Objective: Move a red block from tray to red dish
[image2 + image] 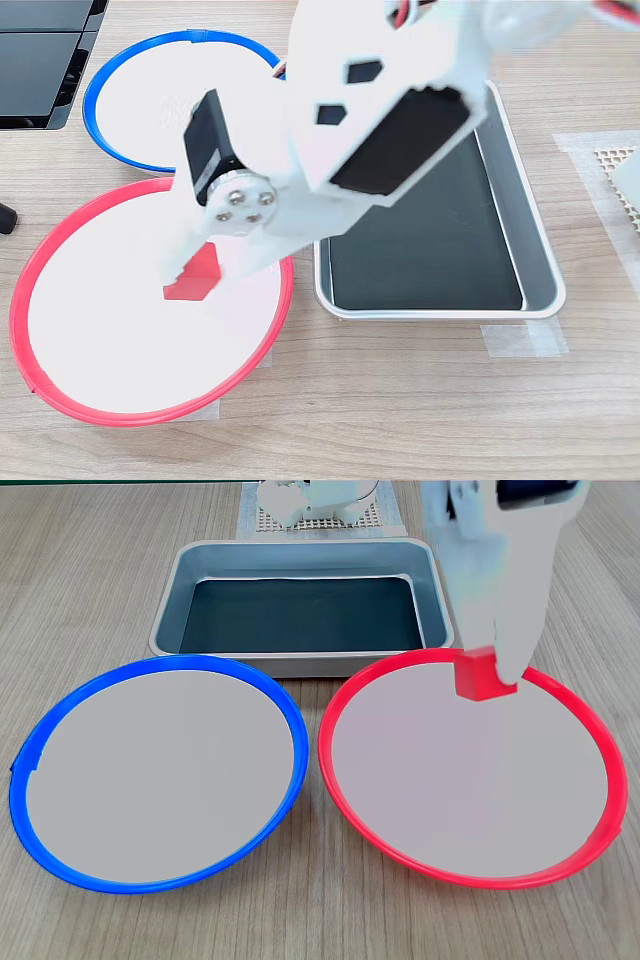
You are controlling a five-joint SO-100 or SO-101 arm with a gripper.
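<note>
First exterior view, left to right: blue-rimmed dish (160,772) on the wooden bench (80,590), bare. Behind it the tray (300,658), black bottom showing nothing inside. Then the red dish (472,770), and over its far edge the red block (483,673), with the white gripper (500,670) coming down from above and its jaws clamped on the block's sides. In the second exterior view the red block (195,277) sits low over the red dish (150,310), inside the rim on the side nearest the tray (440,225); whether its base already touches the dish face I cannot tell. Gripper (200,262) blurred, so the arm is probably in motion. Judgement: this is the placing step. Done well, it means carrying the block a little further toward the dish centre, away from the sloped rim, lowering until it rests flat, then parting the jaws only once it is settled and lifting straight up so a finger does not drag or tip it. Releasing near the rim risks a slide.
</note>
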